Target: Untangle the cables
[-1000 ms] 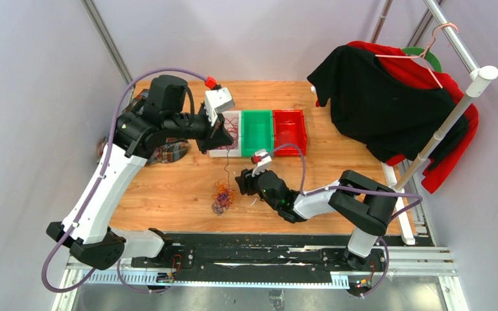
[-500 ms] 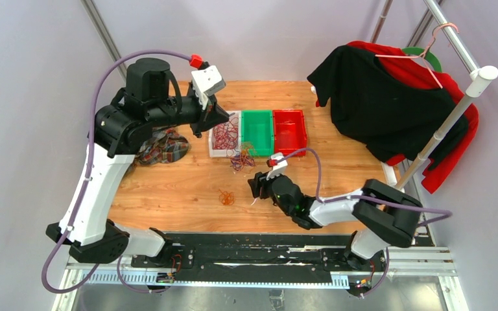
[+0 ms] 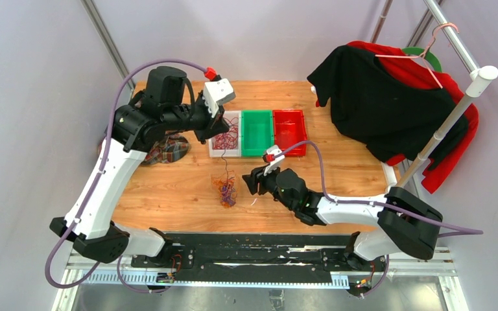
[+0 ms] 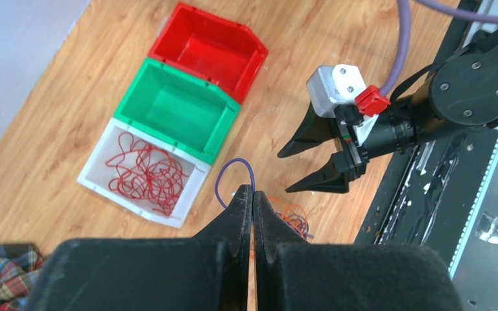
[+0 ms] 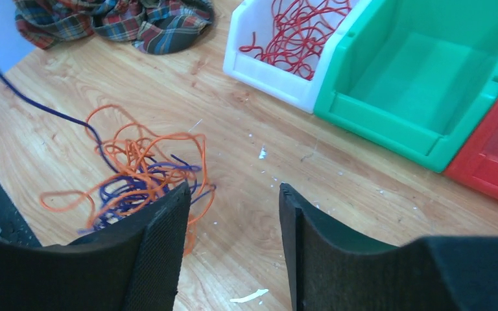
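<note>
Cable point(image 4: 235, 160) (purple) in L claw point(image 4: 252, 192)

Left fingers point(image 4: 237, 214) lowered after brief rise; cables point(image 3: 225, 192), half-lifted moments ago, bunched again on worktop point(image 3: 168, 188); right arm point(image 3: 350, 210) elbow swung outward.

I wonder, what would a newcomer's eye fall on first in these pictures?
Probably the row of white bin, green bin and red bin at the far middle of the table, the white one holding red cables. Next, the orange and purple tangle in front, with the left pincer shut on a purple cable rising from it and the right pincer open beside it.
</note>
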`<state>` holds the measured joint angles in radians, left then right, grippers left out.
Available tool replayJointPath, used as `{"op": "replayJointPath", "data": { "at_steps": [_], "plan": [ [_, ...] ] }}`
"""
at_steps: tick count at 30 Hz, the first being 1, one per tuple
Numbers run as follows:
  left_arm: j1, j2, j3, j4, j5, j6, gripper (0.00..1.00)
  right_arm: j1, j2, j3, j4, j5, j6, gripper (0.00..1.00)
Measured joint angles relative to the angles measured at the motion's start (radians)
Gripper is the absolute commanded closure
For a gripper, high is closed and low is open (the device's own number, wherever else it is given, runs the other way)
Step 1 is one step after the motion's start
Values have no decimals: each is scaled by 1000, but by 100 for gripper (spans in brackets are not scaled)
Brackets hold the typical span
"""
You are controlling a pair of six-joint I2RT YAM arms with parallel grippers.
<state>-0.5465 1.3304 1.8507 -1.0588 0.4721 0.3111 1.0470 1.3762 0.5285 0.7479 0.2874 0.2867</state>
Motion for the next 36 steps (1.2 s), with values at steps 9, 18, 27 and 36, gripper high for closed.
{"op": "replayJointPath", "data": {
  "at_steps": [9,18,27,36],
  "plan": [
    [0,-21,-35,-16,-34,34,100,0,59,23,-18,-108,-2,36],
    [0,-64,-35,-16,-19,34,100,0,123,132,-35,-156,-27,39],
    [0,-64,-35,-17,-6,33,100,-11,259,245,-105,-100,-32,69],
    [0,-72,-35,-18,-37,61,100,-23,264,223,-122,-74,-11,99]
  ]
}}
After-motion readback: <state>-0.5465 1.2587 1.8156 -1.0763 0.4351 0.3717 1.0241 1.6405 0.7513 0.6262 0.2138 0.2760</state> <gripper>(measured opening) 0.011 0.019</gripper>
